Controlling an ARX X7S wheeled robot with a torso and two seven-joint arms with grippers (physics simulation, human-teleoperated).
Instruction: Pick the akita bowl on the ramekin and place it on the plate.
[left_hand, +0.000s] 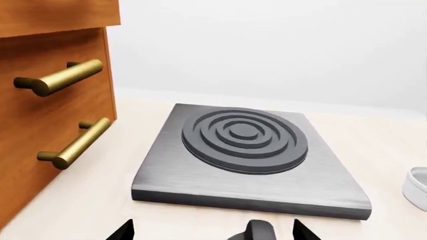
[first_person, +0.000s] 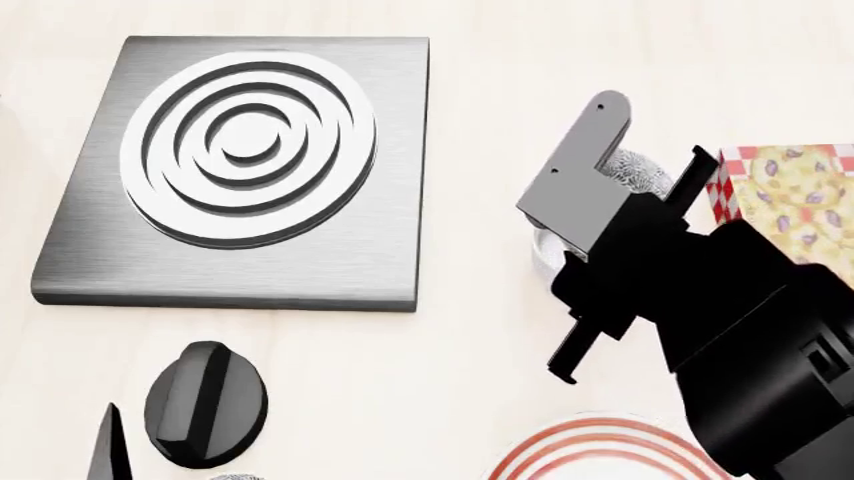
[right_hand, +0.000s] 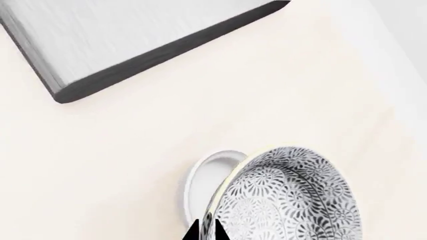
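A pale counter (left_hand: 80, 210) meets a white wall (left_hand: 267, 45), beside wooden drawers (left_hand: 47, 130) with brass handles (left_hand: 60, 77).

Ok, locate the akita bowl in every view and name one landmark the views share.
Head view: akita bowl right of centre, mostly hidden behind the right arm.
Right wrist view: bottom centre-right, tilted on the ramekin.
Left wrist view: cannot tell; only a white sliver at the right edge.
Shared landmark: the grey burner plate.

No readable text, labels or numbers anywhere.

Brushed-metal hob (first_person: 347, 250), glossy ramekin (right_hand: 207, 182), wooden drawers (left_hand: 40, 130)
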